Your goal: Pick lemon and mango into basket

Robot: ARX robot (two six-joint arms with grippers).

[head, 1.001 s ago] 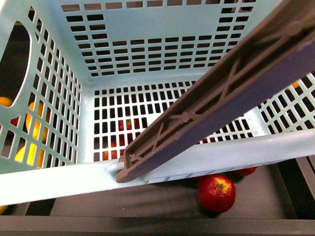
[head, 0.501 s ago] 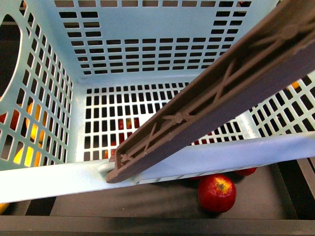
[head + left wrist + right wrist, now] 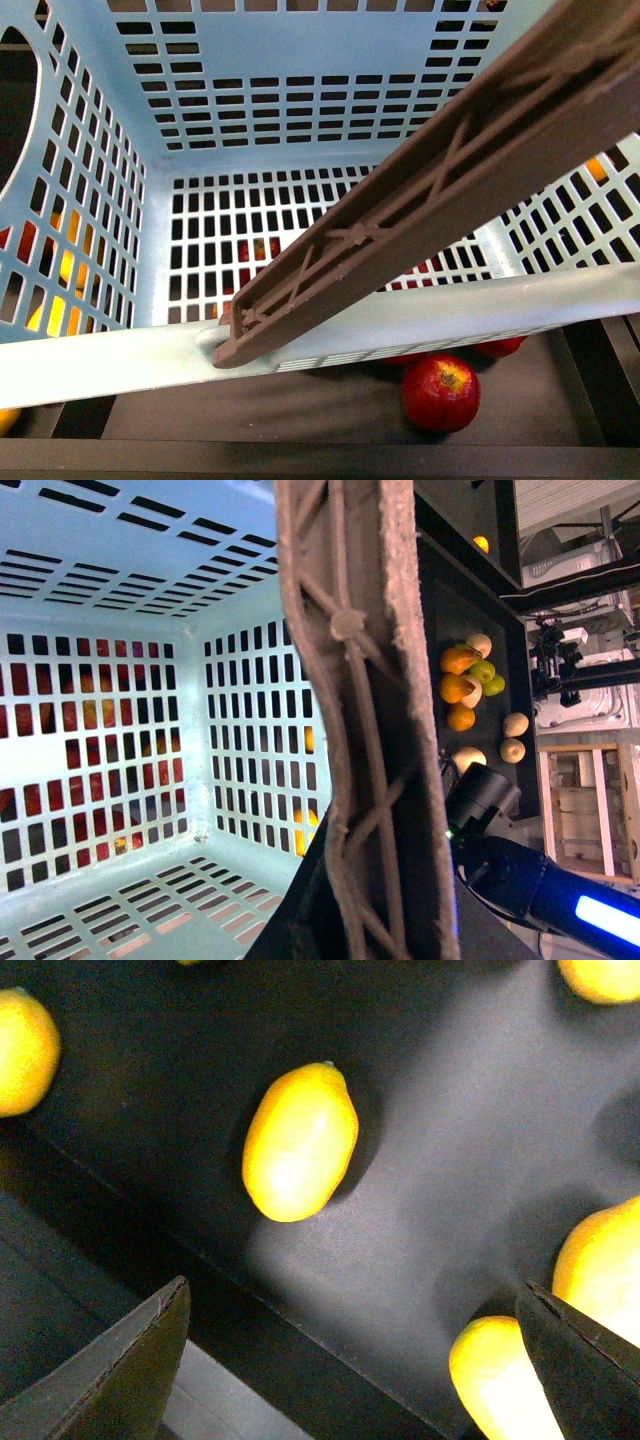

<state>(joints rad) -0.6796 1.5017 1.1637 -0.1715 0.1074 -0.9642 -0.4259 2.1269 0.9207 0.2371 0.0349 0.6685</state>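
Note:
The light teal basket (image 3: 300,100) fills the front view, hanging tilted from its brown ribbed handle (image 3: 430,190). It is empty inside. My left gripper (image 3: 365,925) is shut on the handle (image 3: 360,710); its jaws are mostly hidden behind it. In the right wrist view a bright yellow oval lemon (image 3: 300,1142) with a pointed end lies on a dark tray. My right gripper (image 3: 350,1300) hangs open above the tray, a little off the lemon. More yellow fruits (image 3: 500,1385) lie beside one finger (image 3: 585,1360). I cannot tell which one is the mango.
A red apple (image 3: 440,392) lies on the dark shelf below the basket's near rim, and more red fruit shows through the floor slots (image 3: 258,250). Yellow fruit shows through the basket's left wall (image 3: 60,290). Orange, green and tan fruits (image 3: 468,675) lie beyond the handle.
The basket has shifted a little to the left in the front view and its handle has swung slightly with it. The red apple has not moved.

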